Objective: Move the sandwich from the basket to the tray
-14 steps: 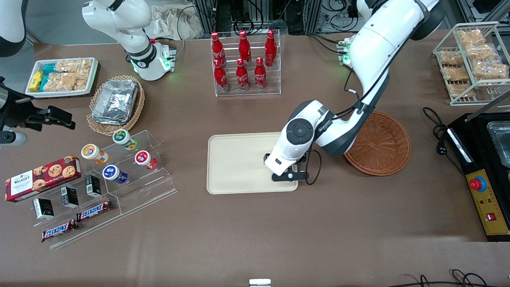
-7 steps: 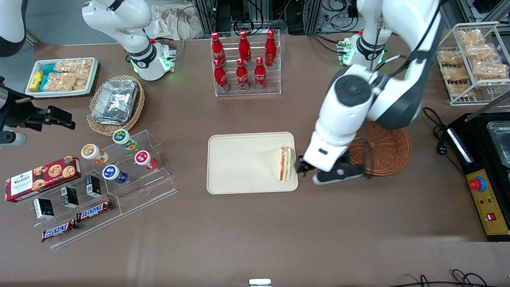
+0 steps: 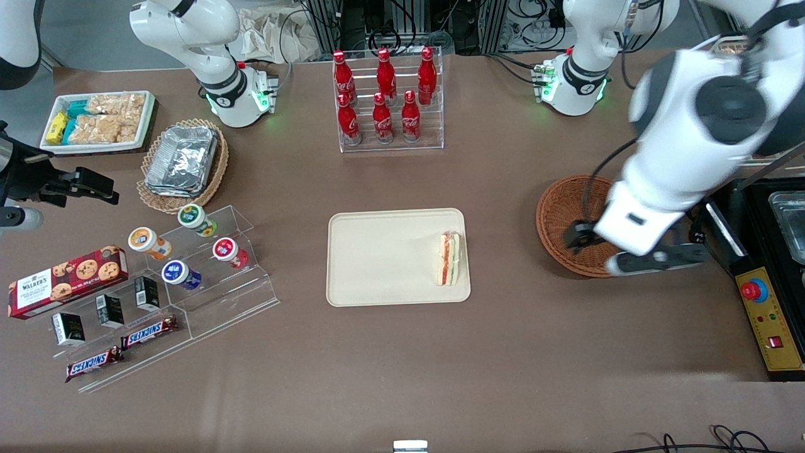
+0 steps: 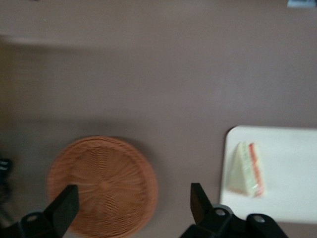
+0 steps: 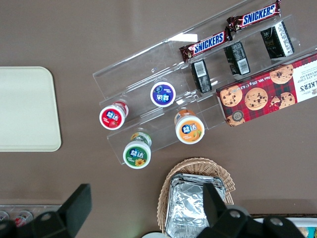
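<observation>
Since the frame half a sec earlier, the left arm's hand (image 3: 582, 242) has been carried off from the tray's edge toward the working arm's end of the counter (image 3: 402, 377), and is now held above the basket (image 3: 556, 217), at approx. its 5 o'clock portion in the front view. Fingers (image 4: 64, 208) are seen spread wide in the wrist view, w/ nothing between them; the basket's woven floor shows in the gap.

The sandwich (image 3: 448, 258) is left lying on the tray (image 3: 377, 258), unchanged from half a sec ago, at roughly 4 o'clock of the tray's centre, close to the rim nearest the basket. Its cut edge, w/ red-orange and green layers, is turned up toward the front camera. In the wrist view the sandwich (image 4: 246, 170) is seen as a pale wedge w/ a red stripe, just inside the tray (image 4: 287, 148) corner.

Basket and tray are set apart, w/ bare brown counter between them. No contents are seen in the visible part of the basket (image 4: 106, 183).

At approx. 12 o'clock from the tray, farther from the front camera, a clear rack of red bottles (image 3: 385, 94) is stood.
</observation>
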### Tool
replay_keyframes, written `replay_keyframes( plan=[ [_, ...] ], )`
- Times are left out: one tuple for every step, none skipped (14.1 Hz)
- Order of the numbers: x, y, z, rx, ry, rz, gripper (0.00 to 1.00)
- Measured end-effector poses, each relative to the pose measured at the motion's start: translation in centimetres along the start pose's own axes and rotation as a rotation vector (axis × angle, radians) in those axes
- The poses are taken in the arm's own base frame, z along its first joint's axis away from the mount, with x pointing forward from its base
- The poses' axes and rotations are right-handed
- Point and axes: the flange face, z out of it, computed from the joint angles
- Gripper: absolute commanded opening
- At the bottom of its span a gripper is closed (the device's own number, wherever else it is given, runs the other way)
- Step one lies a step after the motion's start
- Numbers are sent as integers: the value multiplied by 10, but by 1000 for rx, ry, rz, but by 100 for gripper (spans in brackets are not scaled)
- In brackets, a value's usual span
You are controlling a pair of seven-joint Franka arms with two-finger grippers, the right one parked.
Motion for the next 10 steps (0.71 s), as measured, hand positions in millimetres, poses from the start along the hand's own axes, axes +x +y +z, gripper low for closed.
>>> replay_keyframes(
  plan=[
    [-3,-32,-10,3,-10,33,100],
    [-8,-60,-17,-2,-15,63,100],
    [-16,-78,-21,-7,-19,95,100],
    [-24,-87,-24,-9,-22,121,100],
    [-32,-89,-27,-9,-28,145,100],
    [-39,-90,-30,-9,-41,177,100],
    [-46,-92,-34,-9,-59,220,100],
    [-51,-99,-38,-11,-71,255,100],
    [-54,-107,-41,-12,-77,272,100],
    [-54,-114,-42,-13,-80,278,100]
  ],
)
